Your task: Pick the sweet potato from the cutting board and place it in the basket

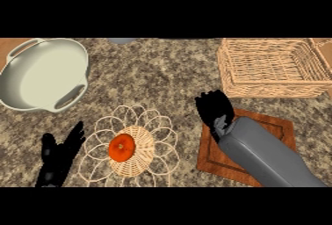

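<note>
The right hand point(215, 109) hangs over the far edge of the wooden cutting board point(272, 132), fingers curled downward; whether they enclose anything cannot be told, and the sweet potato is nowhere visible, perhaps hidden beneath that hand. The wicker basket point(272, 68) stands just beyond the board. The left hand point(62, 154) rests open at the lower left, beside a woven trivet point(139, 149) bearing an orange tomato-like fruit point(121, 147). A white pot point(42, 74) sits far left

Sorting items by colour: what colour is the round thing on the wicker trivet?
Orange, seen in the head view.
</note>
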